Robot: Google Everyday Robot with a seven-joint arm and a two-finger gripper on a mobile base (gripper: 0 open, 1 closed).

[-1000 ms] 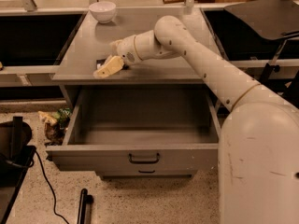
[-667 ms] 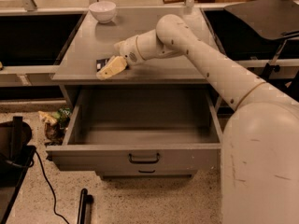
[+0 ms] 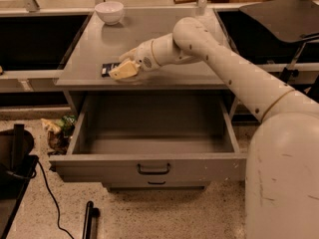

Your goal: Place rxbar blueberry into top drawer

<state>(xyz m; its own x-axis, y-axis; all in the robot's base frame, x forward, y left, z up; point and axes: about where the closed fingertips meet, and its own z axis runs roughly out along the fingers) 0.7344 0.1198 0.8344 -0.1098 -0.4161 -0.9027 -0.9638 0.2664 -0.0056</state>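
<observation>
Rxbar: rxbar (image 3: 106, 69) flat on the surface (image 3: 164, 39), near the front edge.
Tool: tool (image 3: 124, 69) low over its right end; grip cannot be told.
Drawer: drawer (image 3: 149, 161) open below.
Surface: grey; bowl (image 3: 109, 11) back left.
Room: speckled floor (image 3: 164, 213).
Hidden: rxbar's right part.
Change: tool slightly further right; more wrapper shows.

Your cream-white arm (image 3: 224, 66), rounded joints, tan seam rings, dark screw dots, yellowish gripper (image 3: 124, 69) over the counter's (image 3: 164, 29) front edge
</observation>
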